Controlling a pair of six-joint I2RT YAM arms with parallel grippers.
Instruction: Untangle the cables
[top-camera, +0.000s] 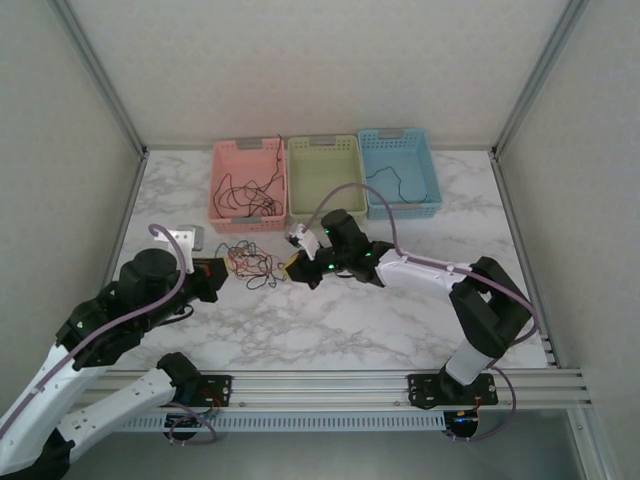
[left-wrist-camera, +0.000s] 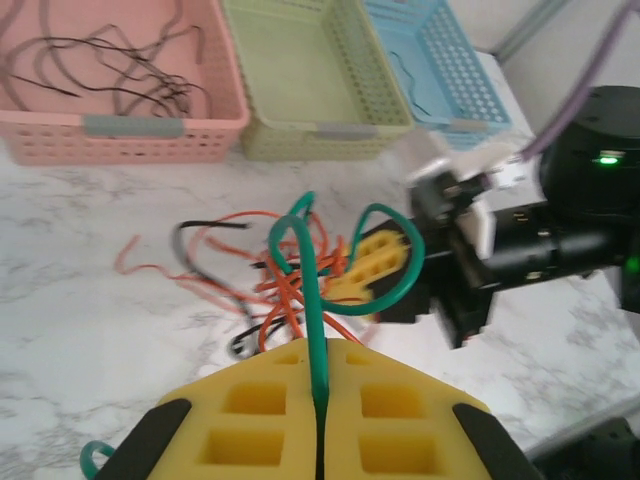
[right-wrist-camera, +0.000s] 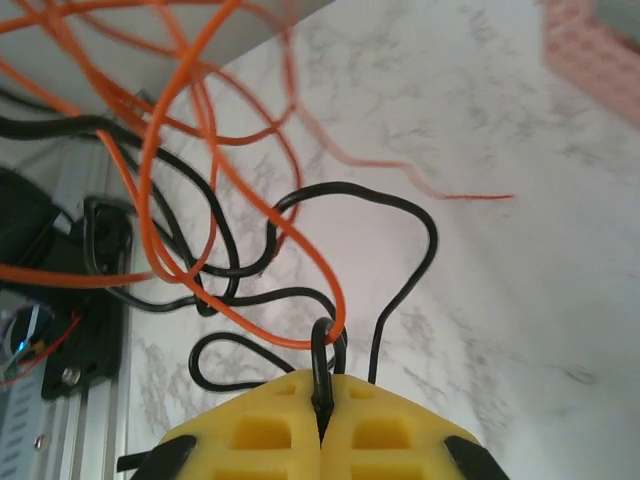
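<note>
The cables (top-camera: 250, 263) hang as a loose tangle of orange, black and green wires above the marble table, between the two grippers. My left gripper (top-camera: 215, 272) is at the tangle's left side. Its yellow pads (left-wrist-camera: 250, 400) are shut on a green cable (left-wrist-camera: 312, 290), which rises from the jaws and loops over the orange strands (left-wrist-camera: 285, 290). My right gripper (top-camera: 298, 262) is at the tangle's right side, shut on a loop of black cable (right-wrist-camera: 322, 350). An orange cable (right-wrist-camera: 200, 200) threads through that loop. The right gripper's yellow pads (left-wrist-camera: 375, 265) also face the left wrist camera.
Three baskets stand in a row at the back: pink (top-camera: 247, 222) with several black wires inside, green (top-camera: 325, 142), and blue (top-camera: 405, 210) with one black wire. A small grey plate (top-camera: 188, 238) on my left wrist shows left of the tangle. The aluminium rail (top-camera: 330, 385) runs along the near edge.
</note>
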